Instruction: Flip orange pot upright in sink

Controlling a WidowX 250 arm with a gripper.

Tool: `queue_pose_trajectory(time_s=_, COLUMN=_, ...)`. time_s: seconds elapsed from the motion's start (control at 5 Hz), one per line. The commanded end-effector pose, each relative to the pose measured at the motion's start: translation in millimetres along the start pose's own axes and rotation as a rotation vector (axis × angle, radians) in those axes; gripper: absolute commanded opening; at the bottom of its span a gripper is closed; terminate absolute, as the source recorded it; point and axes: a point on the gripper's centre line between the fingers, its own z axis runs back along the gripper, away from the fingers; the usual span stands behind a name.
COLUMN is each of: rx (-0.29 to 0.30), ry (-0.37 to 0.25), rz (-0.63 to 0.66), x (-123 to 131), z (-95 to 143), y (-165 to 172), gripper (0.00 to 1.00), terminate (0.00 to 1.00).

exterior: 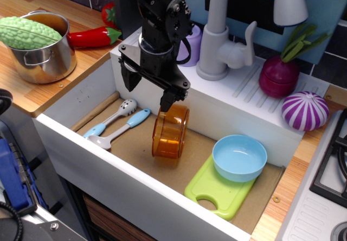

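Observation:
The orange pot [169, 133] is translucent amber and lies on its side on the brown floor of the white sink [76, 143], near the middle. My black gripper [147, 93] hangs just above and to the left of it. Its jaws stand wide apart and hold nothing between them. The right fingertip [166, 103] is at the top rim of the pot and seems to touch it. The left fingertip [129, 81] is clear of the pot, over the sink's back left.
Two spoons [116, 122] lie on the sink floor left of the pot. A light-blue bowl [239, 157] sits on a green cutting board [217, 189] at the right. A grey faucet [219, 40] stands on the back rim. A steel pot [40, 48] stands on the counter at left.

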Motion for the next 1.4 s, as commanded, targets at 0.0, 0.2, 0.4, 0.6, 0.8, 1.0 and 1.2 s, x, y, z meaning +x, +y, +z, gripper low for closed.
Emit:
queue_pose_trajectory(time_s=0.0, rx=0.0, ry=0.0, rz=0.0, x=0.0, z=0.0, y=0.0, gripper=1.0, terminate=0.0)
queue_pose_trajectory(time_s=0.2, rx=-0.054, ry=-0.031, rz=0.009, x=4.5, z=3.9, y=-2.5, gripper=1.0, terminate=0.0)
queue_pose_trajectory(time_s=0.4, rx=-0.102, ry=-0.032, rz=0.035, x=6.5, z=4.8, y=-2.4, gripper=1.0, terminate=0.0)
queue_pose_trajectory(time_s=0.6, rx=-0.121, ry=-0.078, rz=0.027, x=1.1, z=-4.7, y=-0.5, gripper=1.0, terminate=0.0)
queue_pose_trajectory(time_s=0.8, rx=-0.22, ry=-0.122, rz=0.075, x=-3.8, z=-14.9, y=1.4, gripper=1.0, terminate=0.0)
queue_pose_trajectory(time_s=1.0, rx=-0.261, ry=-0.151, rz=0.095, x=-3.8, z=-22.1, y=-3.1, gripper=1.0, terminate=0.0)
queue_pose_trajectory(time_s=1.2, rx=-0.294, ry=-0.173, rz=0.119, x=0.5, z=-23.1, y=-11.0, gripper=1.0, terminate=0.0)
